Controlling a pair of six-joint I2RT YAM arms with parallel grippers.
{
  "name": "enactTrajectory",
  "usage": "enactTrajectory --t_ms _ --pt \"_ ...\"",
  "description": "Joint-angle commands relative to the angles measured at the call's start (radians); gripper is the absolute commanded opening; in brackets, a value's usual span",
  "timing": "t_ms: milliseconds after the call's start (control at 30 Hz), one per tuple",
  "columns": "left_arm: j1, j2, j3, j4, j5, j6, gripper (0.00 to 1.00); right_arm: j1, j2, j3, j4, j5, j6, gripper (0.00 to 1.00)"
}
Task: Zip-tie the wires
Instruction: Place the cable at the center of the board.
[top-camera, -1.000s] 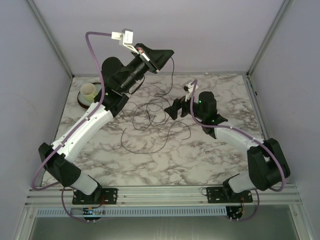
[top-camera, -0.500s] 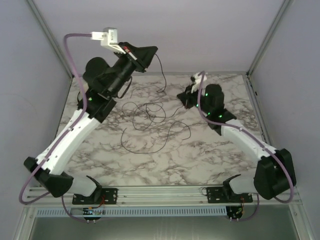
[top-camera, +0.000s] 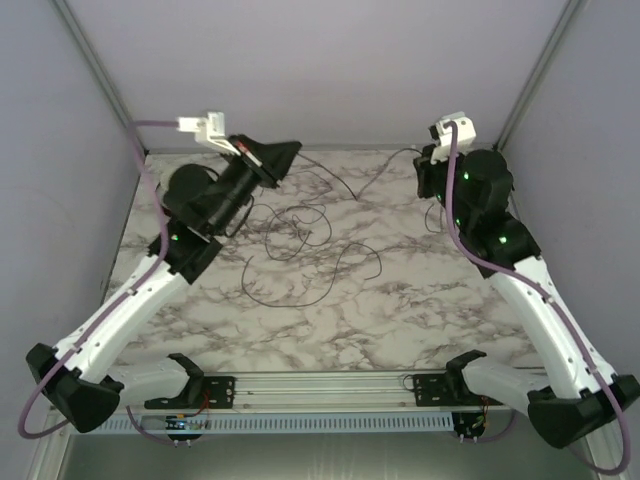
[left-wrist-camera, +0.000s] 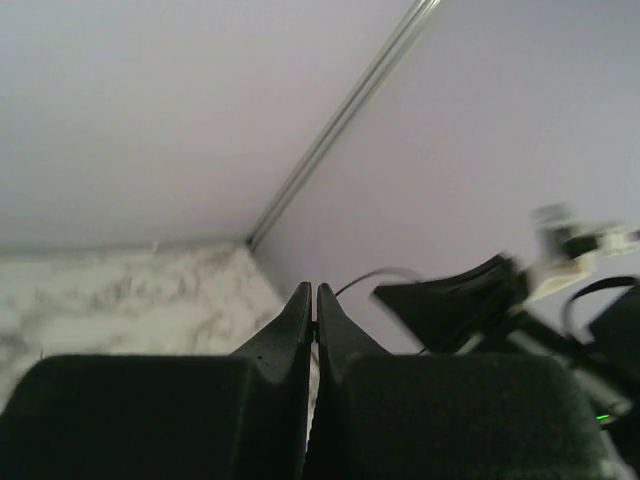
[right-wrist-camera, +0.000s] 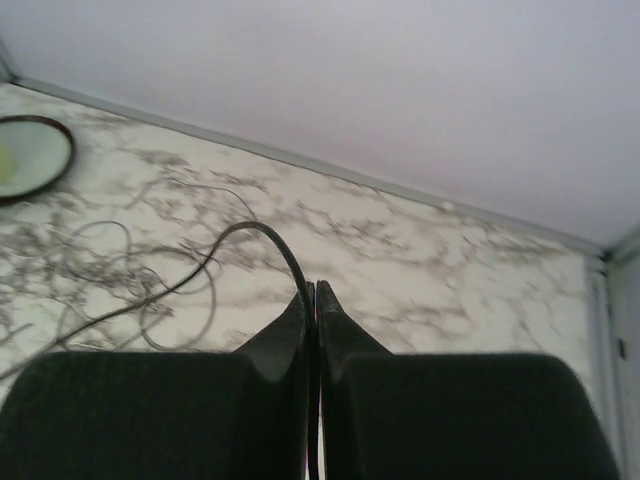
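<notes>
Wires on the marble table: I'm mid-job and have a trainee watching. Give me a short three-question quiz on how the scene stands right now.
1. True or false: the jaws of the right arm stand wide open, clear of the wires.
2. Pick one: the main tangle of wires lies
A. spread on the table
B. draped over the front rail
C. hanging from the back wall
3. Short answer: what round thing shows at the left edge of the right wrist view?

Key
1. False: the jaws are shut on a strand.
2. A
3. A dish
</notes>
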Motion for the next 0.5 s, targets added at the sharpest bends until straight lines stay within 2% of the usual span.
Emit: enactTrajectory --t_ms 0,233,333,467 --pt "-0.008 -0.013 -0.156 0.148 0.042 -0.114 0.0 -0.005 -0.096 -0.03 -0.169 0.182 -0.017 0.0" --pt "-0.024 -0.085 -0.396 0.207 -0.013 -0.206 0.0 0.01 -0.126 -0.197 -0.195 -0.041 0.058 0.0" --pt "-0.025 -0.16 -0.489 0.116 -0.128 -0.227 0.0 0.063 -0.066 -0.259 -0.214 -0.048 0.095 0.0" --pt "-0.024 -0.272 -0.613 -0.028 -0.293 -0.284 0.0 0.158 0.058 -0.283 -0.238 0.018 0.143 0.0"
